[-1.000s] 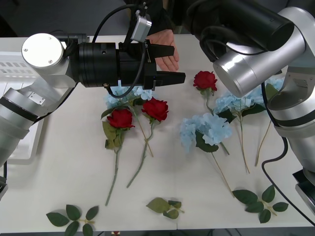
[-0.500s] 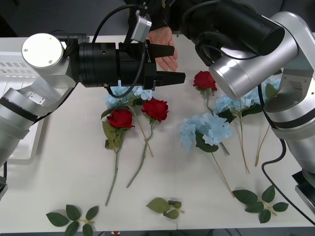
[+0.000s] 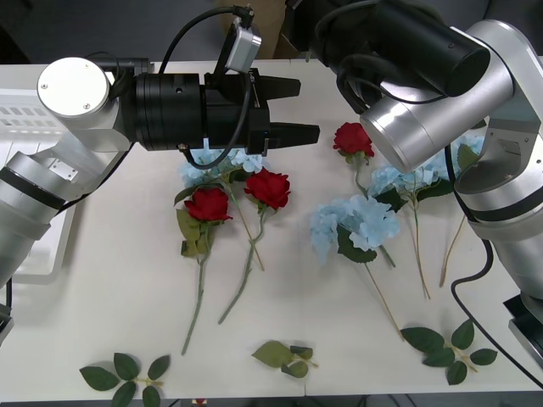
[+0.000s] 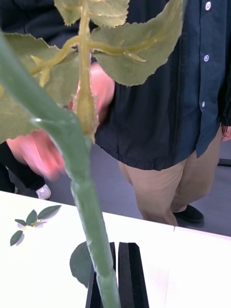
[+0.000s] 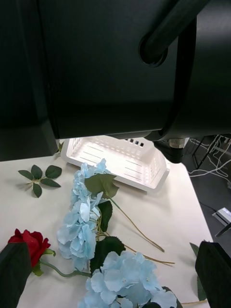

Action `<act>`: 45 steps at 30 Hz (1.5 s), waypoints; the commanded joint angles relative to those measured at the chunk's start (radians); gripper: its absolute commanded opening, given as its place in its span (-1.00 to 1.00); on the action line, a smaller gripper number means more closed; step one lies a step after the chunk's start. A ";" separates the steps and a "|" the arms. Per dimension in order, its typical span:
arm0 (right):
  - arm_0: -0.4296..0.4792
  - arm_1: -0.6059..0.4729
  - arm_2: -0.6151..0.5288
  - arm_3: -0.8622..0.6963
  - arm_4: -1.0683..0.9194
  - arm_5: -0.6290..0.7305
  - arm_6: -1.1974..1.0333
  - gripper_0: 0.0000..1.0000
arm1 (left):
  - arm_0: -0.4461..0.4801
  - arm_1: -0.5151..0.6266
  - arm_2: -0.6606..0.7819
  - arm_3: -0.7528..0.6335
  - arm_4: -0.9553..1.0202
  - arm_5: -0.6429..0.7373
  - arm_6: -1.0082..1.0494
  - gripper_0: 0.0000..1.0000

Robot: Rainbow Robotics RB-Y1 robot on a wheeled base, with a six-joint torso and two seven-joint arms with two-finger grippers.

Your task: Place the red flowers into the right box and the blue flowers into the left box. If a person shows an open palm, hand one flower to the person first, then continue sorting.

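The right pincer was pinched on the green stem of a flower, held up off the worktop at its far edge, the stem rising between the black fingers toward a person's hand; the bloom was out of sight, so its colour could not be told. The left pincer hung spread and empty above the far middle of the worktop, just over a partly hidden blue flower. Three red flowers lay there: two side by side just below that pincer, a third further right. Right of them lay a large blue flower and more blue bloom under the right arm. The left box sat at the left edge; the right box stood beyond the blue flowers. The left arm reached level across; the right arm bent away over the far edge.
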 commanded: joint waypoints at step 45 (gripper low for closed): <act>-0.013 0.018 0.004 -0.014 0.027 -0.044 -0.047 0.48 | 0.012 0.009 -0.003 -0.008 0.019 -0.010 -0.064 1.00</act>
